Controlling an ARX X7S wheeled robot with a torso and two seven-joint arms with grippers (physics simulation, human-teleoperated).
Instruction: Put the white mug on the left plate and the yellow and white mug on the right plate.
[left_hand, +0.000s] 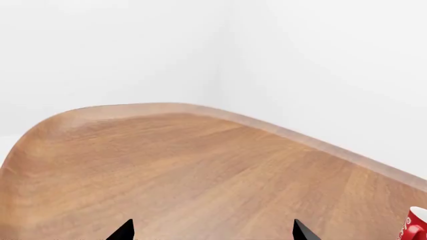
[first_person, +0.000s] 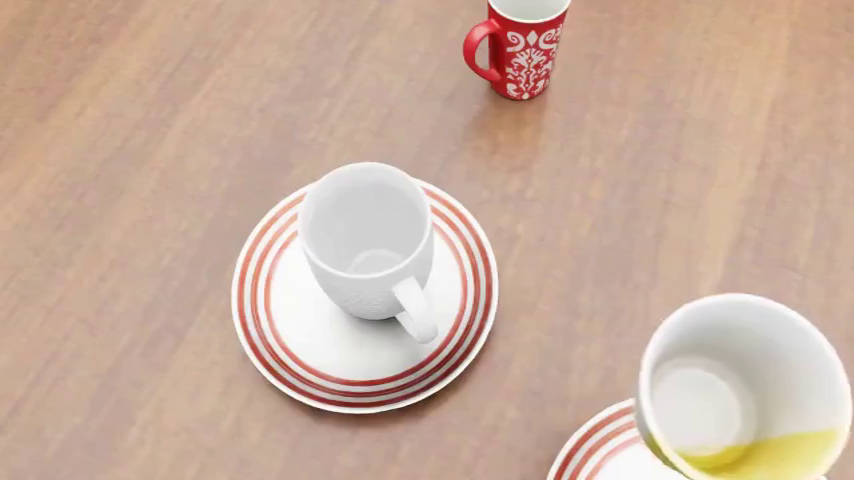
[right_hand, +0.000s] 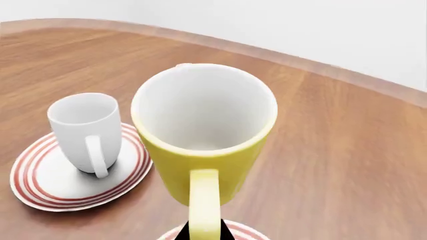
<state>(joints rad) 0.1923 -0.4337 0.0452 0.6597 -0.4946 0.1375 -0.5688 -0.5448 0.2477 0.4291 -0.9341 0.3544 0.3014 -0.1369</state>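
Nearest, the yellow and white mug (first_person: 747, 385) hangs tilted above the right plate (first_person: 598, 446), whose red-ringed rim peeks out at the head view's lower edge. In the right wrist view the right gripper (right_hand: 203, 234) shows only as dark tips behind the mug's yellow handle (right_hand: 203, 200), so I cannot tell whether it is clamped. Further out, the white mug (first_person: 366, 240) stands upright on the left plate (first_person: 274, 330), handle toward the robot. Beyond it, a red patterned mug (first_person: 521, 45) stands on the wooden table (first_person: 147, 150). The left gripper (left_hand: 212, 231) hovers over bare wood, its tips spread apart.
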